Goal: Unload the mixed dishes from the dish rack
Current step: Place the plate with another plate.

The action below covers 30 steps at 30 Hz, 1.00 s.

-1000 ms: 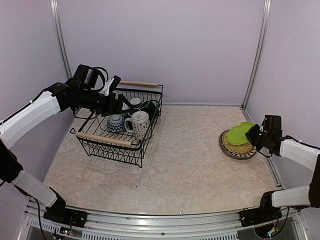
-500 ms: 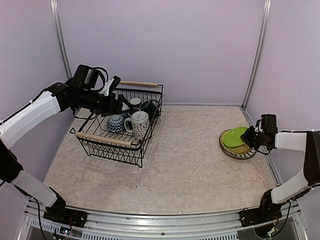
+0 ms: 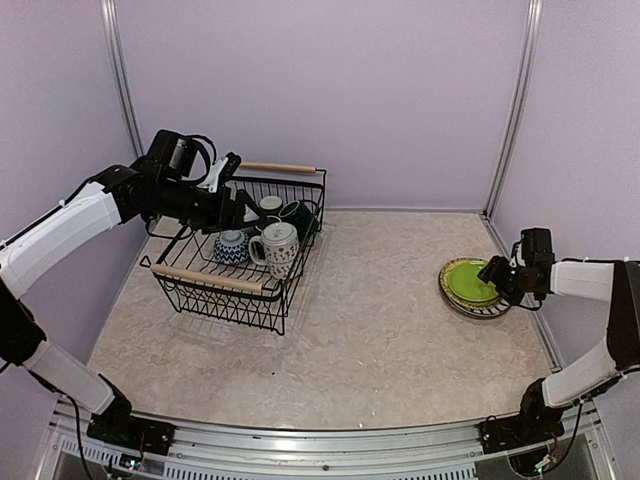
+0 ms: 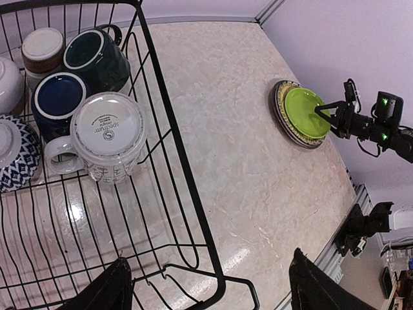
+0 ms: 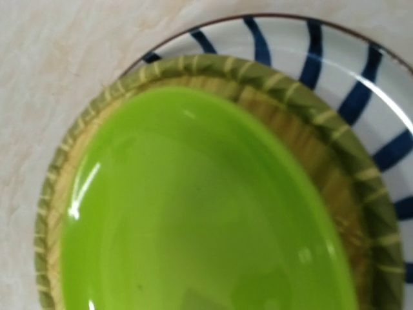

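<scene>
**Plates stacked at the right; mugs and bowls wait in the rack**

The step in hand looks like the end of a plate drop-off. The lime green plate [image 5: 193,213] lies flat on the woven yellow plate [image 5: 193,68], which sits on the striped blue-white plate [image 5: 335,58]. The stack is on the table [image 3: 370,320] at the far right, well apart from the dish rack [image 3: 207,279]. The right gripper [image 3: 498,272] is at the stack's right edge, low over the green plate. Its fingers do not show in its own wrist view and are small in the other views, but they stand well apart and no longer grip the rim.

The left gripper [image 4: 210,258] hangs above the rack at the left. Its fingers are spread wide with nothing between them.

With the plates out, what is left appears to be the cups and bowls, clustered at the far end of the rack. These include the patterned white mug [image 4: 106,135], upside down with its base up, two dark mugs [image 4: 97,58] just beyond it, a small cup [image 4: 42,48] and a patterned small bowl [image 4: 13,152]. The next move probably falls to the left arm, which would descend onto one of them, most easily the white mug nearest the open floor of the rack.

The pieces touch or nearly touch, so a finger sliding between them could knock a neighbour. The rack's sloped wire walls and wooden handles also narrow the way down and back out.
</scene>
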Each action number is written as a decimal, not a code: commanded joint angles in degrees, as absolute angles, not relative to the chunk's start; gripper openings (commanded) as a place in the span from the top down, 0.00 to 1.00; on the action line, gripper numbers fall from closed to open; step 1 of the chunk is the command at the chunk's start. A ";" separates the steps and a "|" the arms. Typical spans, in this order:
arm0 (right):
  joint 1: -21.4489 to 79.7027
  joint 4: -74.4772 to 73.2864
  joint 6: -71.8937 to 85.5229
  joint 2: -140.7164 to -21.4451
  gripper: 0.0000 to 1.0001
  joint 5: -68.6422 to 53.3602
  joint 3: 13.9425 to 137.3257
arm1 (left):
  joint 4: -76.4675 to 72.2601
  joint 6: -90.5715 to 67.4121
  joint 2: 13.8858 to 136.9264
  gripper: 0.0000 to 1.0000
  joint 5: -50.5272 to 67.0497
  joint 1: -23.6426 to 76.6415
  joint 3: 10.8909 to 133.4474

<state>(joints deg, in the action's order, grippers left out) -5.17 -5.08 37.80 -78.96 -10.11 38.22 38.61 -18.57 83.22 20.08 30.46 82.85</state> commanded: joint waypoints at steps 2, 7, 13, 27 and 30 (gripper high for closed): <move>-5.71 -11.16 33.28 -76.94 0.23 -6.31 40.11 | 39.19 -17.82 83.27 0.21 19.95 30.59 83.06; -5.62 -13.40 31.56 -76.51 0.17 -5.01 40.45 | 39.11 -17.94 83.32 0.21 20.02 30.59 83.00; -5.18 -14.35 28.91 -77.19 0.12 -4.60 41.23 | 39.24 -18.00 83.25 0.18 19.48 30.59 82.97; 1.68 -19.57 26.94 -72.36 0.02 1.58 43.98 | 39.82 -16.98 84.96 0.08 15.07 30.59 82.59; 2.23 -18.83 26.72 -70.07 0.01 0.86 42.54 | 41.32 -16.36 86.90 0.08 12.02 30.59 83.72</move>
<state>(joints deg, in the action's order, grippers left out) 0.95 -18.04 27.66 -73.41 0.21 43.31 38.74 -17.93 84.16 16.82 30.46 82.85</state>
